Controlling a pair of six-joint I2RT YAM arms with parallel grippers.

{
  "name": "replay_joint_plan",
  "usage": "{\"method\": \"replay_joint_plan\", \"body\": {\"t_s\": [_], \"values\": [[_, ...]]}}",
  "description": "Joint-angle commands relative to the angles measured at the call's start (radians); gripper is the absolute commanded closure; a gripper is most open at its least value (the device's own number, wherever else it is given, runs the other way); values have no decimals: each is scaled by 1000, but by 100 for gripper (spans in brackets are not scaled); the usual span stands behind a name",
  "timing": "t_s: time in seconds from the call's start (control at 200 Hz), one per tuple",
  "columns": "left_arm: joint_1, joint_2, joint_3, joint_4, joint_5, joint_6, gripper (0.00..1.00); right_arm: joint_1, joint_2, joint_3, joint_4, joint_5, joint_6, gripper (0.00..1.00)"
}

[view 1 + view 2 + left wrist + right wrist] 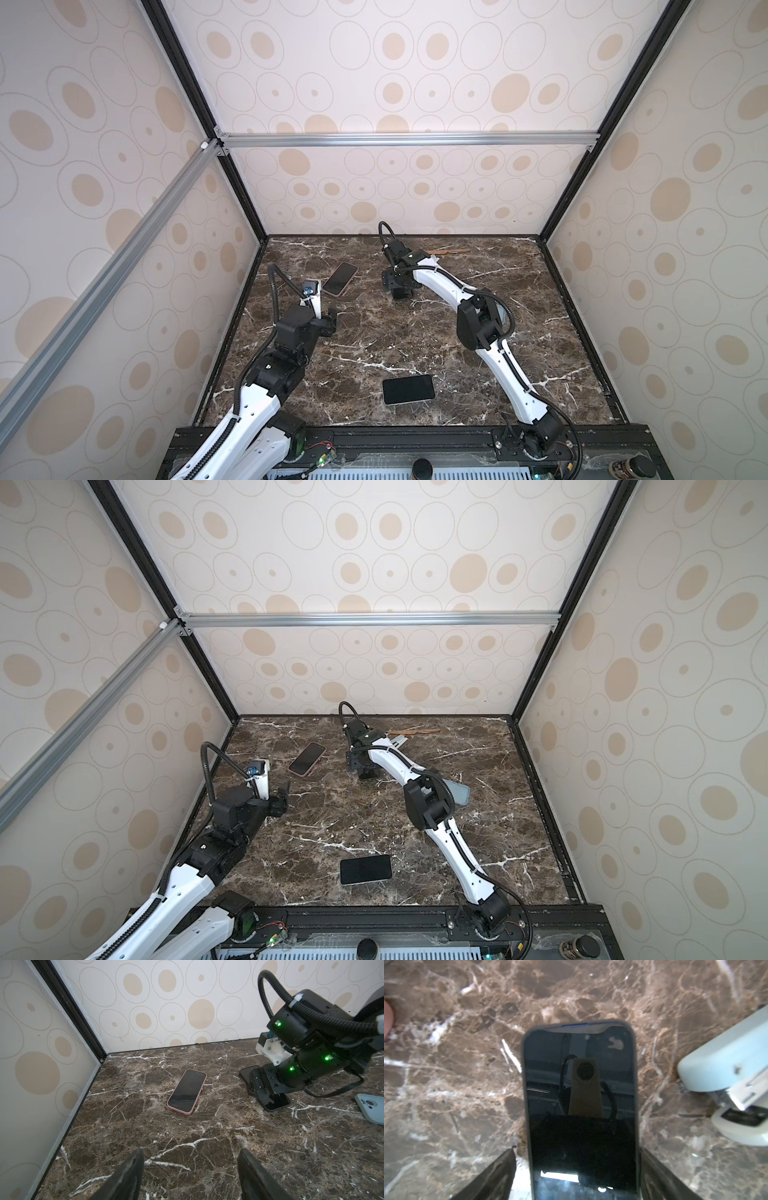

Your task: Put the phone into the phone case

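Observation:
A phone [580, 1095] with a dark glossy screen lies flat in a dark phone case [635, 1084] on the marble, near the back middle in both top views [402, 296] [368, 774]. At its far end a thin pale strip shows between screen and case rim. My right gripper [576, 1149] straddles it from above, open, with a gap of marble showing beside one finger [500, 1169]. My left gripper [190, 1152] hovers open and empty over bare marble at the left [332, 311].
A phone in a pink case [340, 278] [187, 1091] lies ahead of the left gripper. A bare black phone [408, 389] rests near the front. A light blue case [459, 793] [724, 1072] lies beside the right arm. A wooden stick [451, 250] lies along the back wall.

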Motion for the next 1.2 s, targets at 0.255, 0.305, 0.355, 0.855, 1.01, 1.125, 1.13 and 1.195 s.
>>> {"method": "replay_joint_plan", "body": {"t_s": [0.255, 0.305, 0.355, 0.855, 1.01, 1.125, 1.13, 1.195], "values": [[13, 26, 30, 10, -29, 11, 30, -2, -371, -277, 23, 17, -155, 5], [13, 47, 39, 7, -33, 16, 31, -9, -419, -324, 19, 46, -172, 5], [12, 75, 54, 1, -29, 11, 33, -21, -474, -387, 23, 64, -181, 7], [-20, 222, 134, 45, 418, 142, 32, 111, -1074, -1218, 196, -357, -640, 9], [-22, 97, -8, 180, 566, 379, 23, 303, -1164, -1454, 327, -372, -953, 2], [-23, -16, -131, 270, 580, 434, 17, 326, -1173, -1502, 335, -476, -1097, 1], [-23, -21, -136, 271, 578, 434, 17, 327, -1174, -1505, 335, -481, -1104, 0], [-23, -69, -177, 274, 567, 439, 15, 341, -1183, -1543, 370, -493, -1168, 0]]}}
